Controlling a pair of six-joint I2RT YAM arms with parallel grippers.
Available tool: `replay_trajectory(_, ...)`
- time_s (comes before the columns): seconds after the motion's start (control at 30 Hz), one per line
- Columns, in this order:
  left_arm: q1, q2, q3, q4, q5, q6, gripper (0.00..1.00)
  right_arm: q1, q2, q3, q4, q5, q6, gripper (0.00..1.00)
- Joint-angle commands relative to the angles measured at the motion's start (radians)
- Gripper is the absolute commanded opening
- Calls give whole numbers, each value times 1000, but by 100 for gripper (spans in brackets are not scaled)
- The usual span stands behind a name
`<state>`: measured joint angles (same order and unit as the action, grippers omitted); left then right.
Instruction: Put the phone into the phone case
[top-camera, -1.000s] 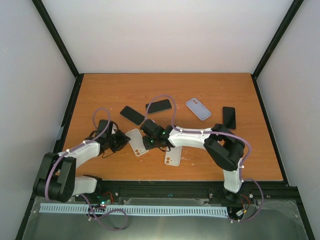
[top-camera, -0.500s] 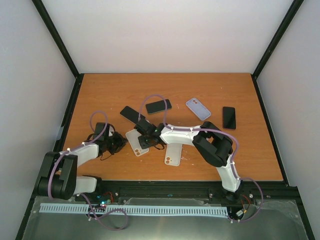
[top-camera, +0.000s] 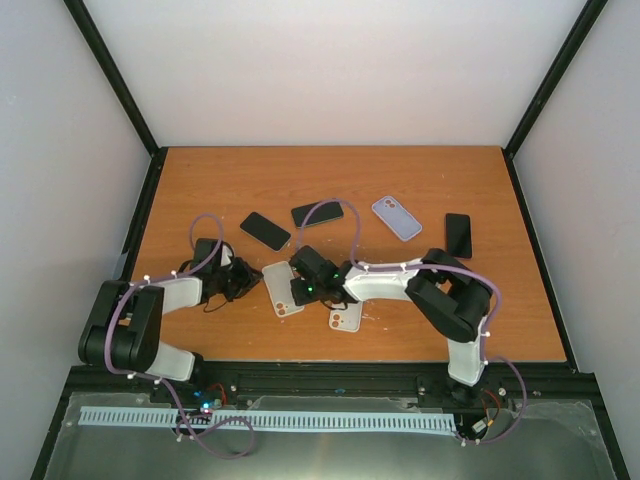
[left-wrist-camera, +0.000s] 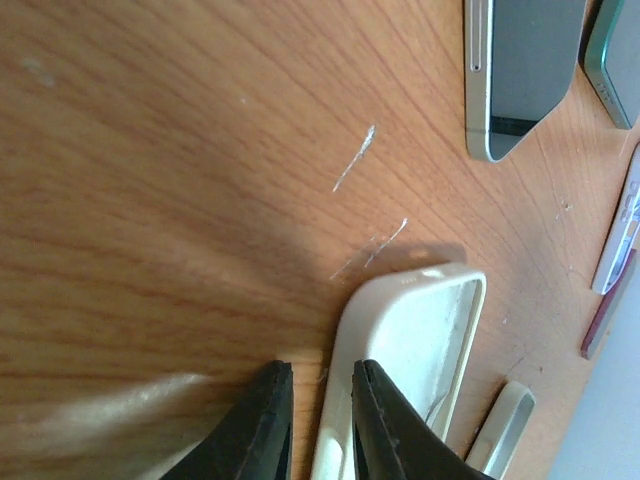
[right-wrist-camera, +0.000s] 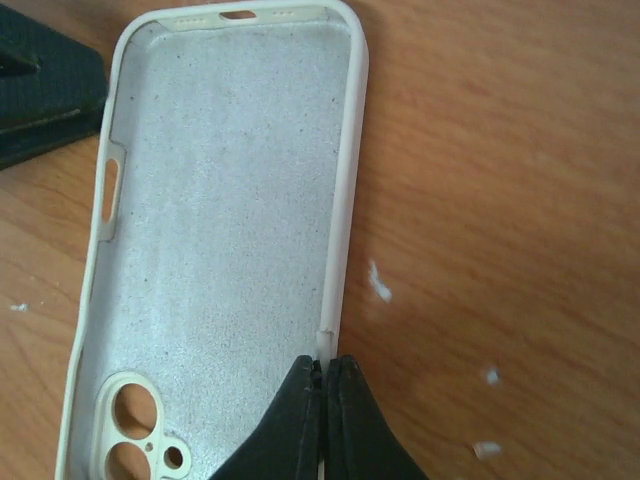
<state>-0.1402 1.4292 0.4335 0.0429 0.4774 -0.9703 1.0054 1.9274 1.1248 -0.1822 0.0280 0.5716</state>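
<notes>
Right arm (top-camera: 400, 275) has swung its elbow back out toward its own side since a second ago, and its jaws, partly apart then, are now pinched together. White phone case (top-camera: 281, 289) has slid a little toward the near edge and right. Left arm (top-camera: 175, 292) has drawn its elbow in closer to the case.

Pose now: both arms lie low over the tabletop (top-camera: 450, 180), forearms reaching inward from opposite sides and meeting at the one case. Right wrist points left; left wrist points right.

Right jaws: fully closed on the thin right-hand rim of the case, fingertips (right-wrist-camera: 300, 420) meeting at the wall near the camera cut-out end. Case lies open side up, grey lining showing.

Left jaws: closed to a narrow slot, straddling the opposite long rim, one fingertip (left-wrist-camera: 262, 425) outside on the wood, the other inside the shell.

Phones: none in the case. Three dark phones lie flat beyond it, nearest (top-camera: 265, 230) just behind the case, second (top-camera: 317, 213) further back, third (top-camera: 458, 235) well right. Lavender case (top-camera: 397, 217) sits between second and third. Second white case (top-camera: 345, 318) lies under the right forearm.
</notes>
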Motion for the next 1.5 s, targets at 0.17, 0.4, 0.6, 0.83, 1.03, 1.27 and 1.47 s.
replay_trajectory(0.17,2,61,4,-2,10,48,16,-66,-82,-224,267,-236,213,3)
replay_trajectory(0.4,2,45,17,-33,23,59,18,-76,-102,-256,253,-199,257,3)
replay_trajectory(0.6,-6,-10,56,-44,123,130,35,-76,-144,-263,213,-136,262,3)
replay_trajectory(0.83,-65,-23,65,-16,145,141,39,-76,-146,-340,347,-155,334,3)
replay_trajectory(1.03,-65,14,93,-28,145,162,40,-77,-164,-360,372,-163,344,12)
replay_trajectory(1.27,-57,-1,170,-114,58,200,48,-77,-226,-305,160,-85,233,25)
replay_trajectory(1.47,6,-6,314,-184,-76,252,81,-60,-191,-226,56,-76,152,27)
